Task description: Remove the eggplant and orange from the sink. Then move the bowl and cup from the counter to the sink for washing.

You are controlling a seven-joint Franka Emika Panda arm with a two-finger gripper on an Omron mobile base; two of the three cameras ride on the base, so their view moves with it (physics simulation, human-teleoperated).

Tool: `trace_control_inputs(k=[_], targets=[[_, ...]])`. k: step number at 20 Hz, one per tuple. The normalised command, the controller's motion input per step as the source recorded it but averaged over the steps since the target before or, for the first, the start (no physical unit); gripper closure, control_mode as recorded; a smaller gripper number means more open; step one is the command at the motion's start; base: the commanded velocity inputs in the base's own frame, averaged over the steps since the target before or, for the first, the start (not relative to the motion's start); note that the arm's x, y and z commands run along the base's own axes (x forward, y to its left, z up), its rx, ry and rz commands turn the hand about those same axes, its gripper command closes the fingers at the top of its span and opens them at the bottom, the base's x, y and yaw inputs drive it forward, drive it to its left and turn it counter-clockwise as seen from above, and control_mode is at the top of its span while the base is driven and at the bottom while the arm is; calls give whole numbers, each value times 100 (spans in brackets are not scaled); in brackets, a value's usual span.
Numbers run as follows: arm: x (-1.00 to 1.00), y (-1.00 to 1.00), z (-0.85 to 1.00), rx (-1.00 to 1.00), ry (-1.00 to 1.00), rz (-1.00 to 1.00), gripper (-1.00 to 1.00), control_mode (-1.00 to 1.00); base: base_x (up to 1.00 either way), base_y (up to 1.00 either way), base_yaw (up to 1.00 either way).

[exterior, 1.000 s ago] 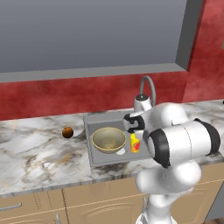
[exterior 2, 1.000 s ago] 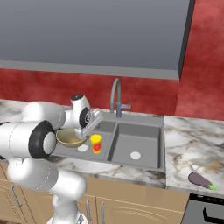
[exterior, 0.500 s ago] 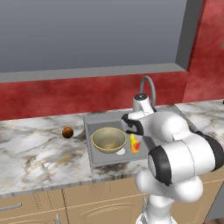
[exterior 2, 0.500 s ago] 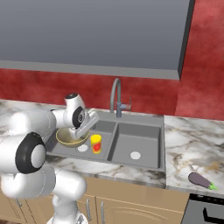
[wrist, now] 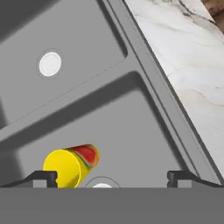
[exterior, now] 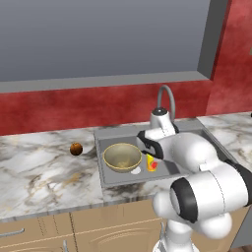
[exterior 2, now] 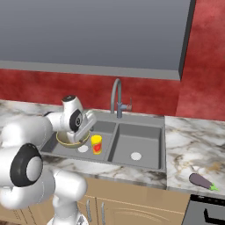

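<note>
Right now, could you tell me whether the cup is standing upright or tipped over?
Tipped over: the cup lies on the sink floor beside the bowl.

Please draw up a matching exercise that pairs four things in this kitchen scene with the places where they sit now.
Things:
1. orange
2. eggplant
3. bowl
4. cup

Places:
A. in the left basin, beside the divider
B. on the counter right of the sink
C. on the counter left of the sink
D. in the left basin, towards its outer side

Pairs: 1-C, 2-B, 3-D, 4-A
</note>
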Motion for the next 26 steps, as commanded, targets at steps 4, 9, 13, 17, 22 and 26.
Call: trace_control_inputs(k=[4,9,13,17,22,26], targets=[[-19,0,7,0,1,23,-100,-100,0,0,0],[-12,0,14,0,9,23,-100,-100,0,0,0],[-9,0,22,0,22,23,-100,-100,0,0,0],[-10,0,23,-1,26,27,-100,-100,0,0,0],[-12,0,23,-3,22,31,-100,-100,0,0,0],[-19,0,18,-4,12,35,-100,-100,0,0,0]])
